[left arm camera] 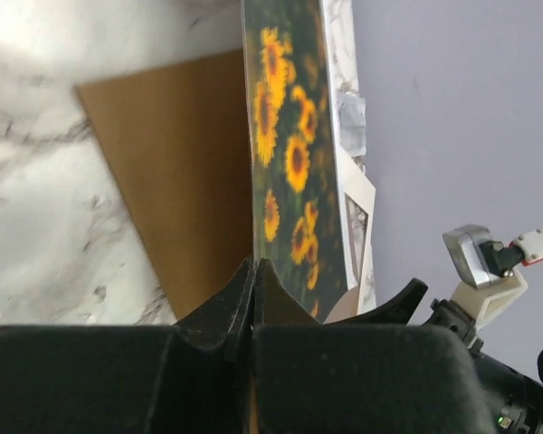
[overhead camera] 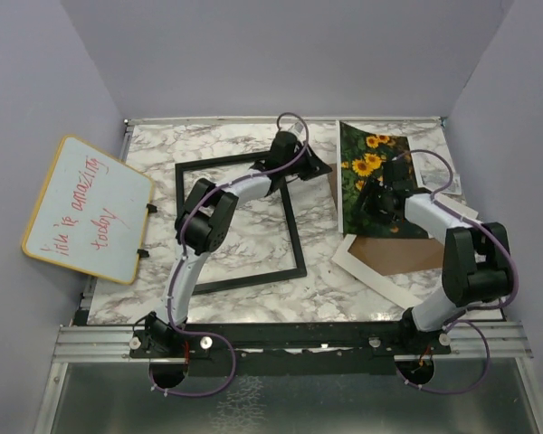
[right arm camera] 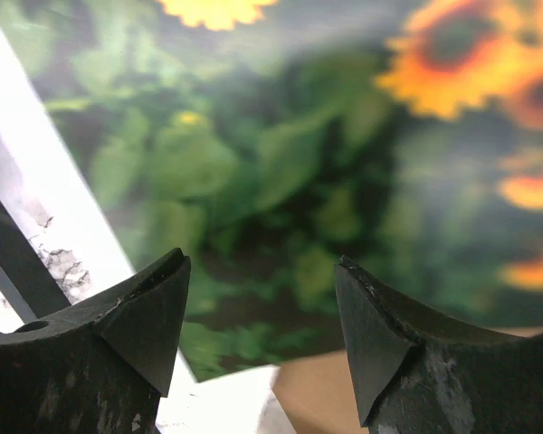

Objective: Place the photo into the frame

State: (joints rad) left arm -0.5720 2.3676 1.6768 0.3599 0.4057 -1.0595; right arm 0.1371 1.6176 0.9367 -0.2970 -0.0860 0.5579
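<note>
Your left gripper [left arm camera: 253, 267] is pinched tight on the left edge of the photo [overhead camera: 362, 154], which sits at the far right of the marble table [overhead camera: 163, 145], its lower end over the brown backing board [overhead camera: 398, 255]. Your right gripper [right arm camera: 262, 271] hovers above the sunflower print, fingers spread, gripping nothing. The frame [overhead camera: 253, 280] lies flat nearby to the left, beneath your left arm.

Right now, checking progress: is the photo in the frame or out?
Out: the photo is right of the frame, whose opening shows bare marble.
</note>
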